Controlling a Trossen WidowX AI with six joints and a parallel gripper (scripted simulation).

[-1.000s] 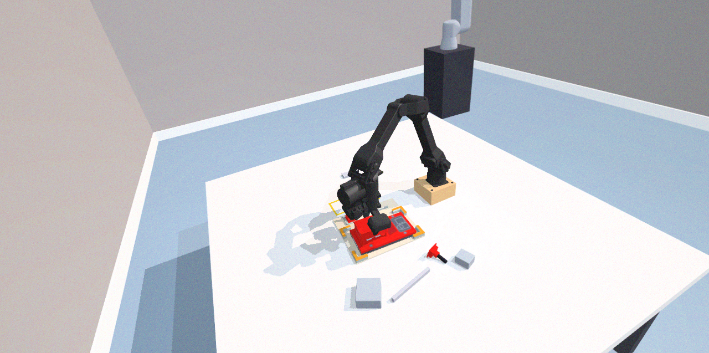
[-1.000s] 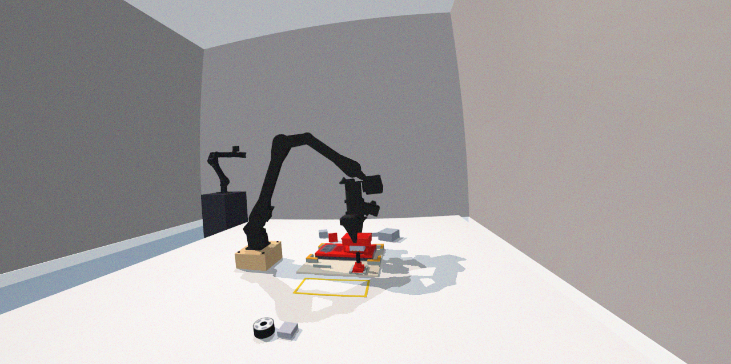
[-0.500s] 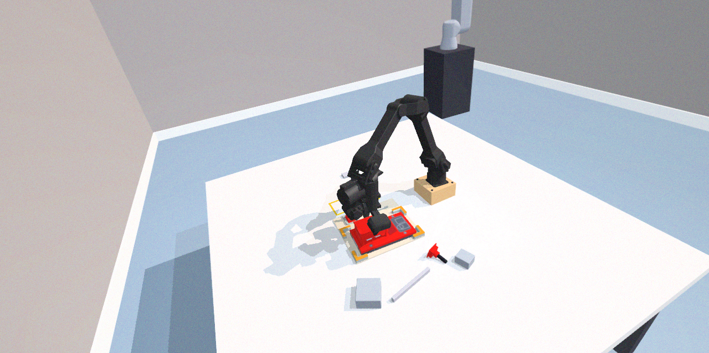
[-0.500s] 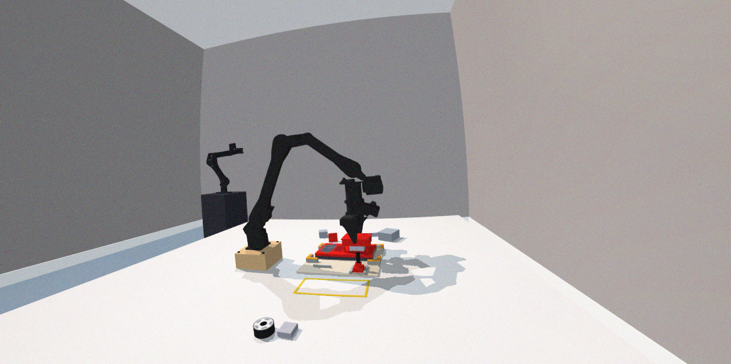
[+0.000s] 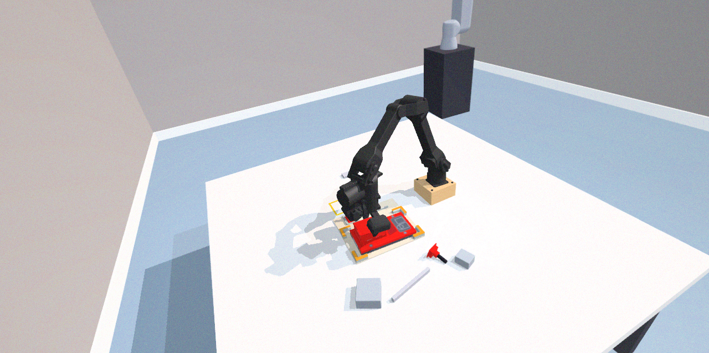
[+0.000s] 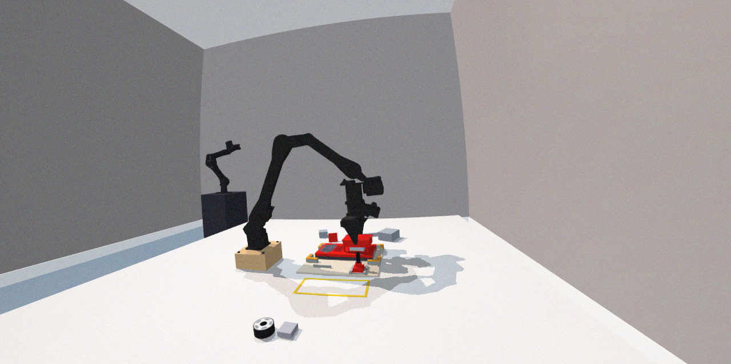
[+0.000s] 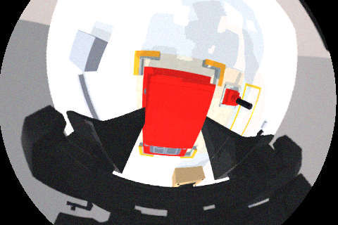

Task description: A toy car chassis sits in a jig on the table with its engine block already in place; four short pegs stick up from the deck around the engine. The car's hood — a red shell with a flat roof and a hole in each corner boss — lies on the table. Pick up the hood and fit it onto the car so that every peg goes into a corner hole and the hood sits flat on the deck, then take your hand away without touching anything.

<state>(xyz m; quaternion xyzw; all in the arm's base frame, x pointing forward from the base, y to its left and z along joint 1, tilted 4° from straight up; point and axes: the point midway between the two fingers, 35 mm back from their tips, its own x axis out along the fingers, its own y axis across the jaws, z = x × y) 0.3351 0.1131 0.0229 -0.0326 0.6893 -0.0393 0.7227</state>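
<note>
The claw (image 5: 378, 230) (image 6: 356, 240) (image 7: 174, 114) has the red hood (image 5: 366, 229) (image 6: 357, 240) (image 7: 179, 112) gripped between its fingers, over the chassis (image 5: 406, 230) (image 6: 326, 253) in its jig (image 5: 358, 256) (image 6: 377, 260) (image 7: 148, 55) on the table (image 5: 496, 201) (image 6: 204, 300) (image 7: 120, 35). The hood is down at the deck around the engine block (whether it sits fully flat, I can't tell). A grey bar (image 5: 410, 285) (image 7: 88, 95) lies near a larger grey block (image 5: 368, 292) (image 6: 389, 234) (image 7: 88, 50).

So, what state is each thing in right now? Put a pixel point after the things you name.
Gripper (image 5: 373, 229) (image 6: 357, 241) (image 7: 174, 114): closed on the hood.
Hood (image 5: 361, 229) (image 6: 365, 240) (image 7: 176, 109): held at the chassis; full seating unclear.
Chassis (image 5: 410, 226) (image 6: 326, 253) (image 7: 165, 71): in its jig.
Wheel (image 6: 263, 328) (image 7: 260, 133): lying flat.
Red part near the yellow outline (image 5: 349, 219) (image 6: 358, 267) (image 7: 230, 97): stem up.
</note>
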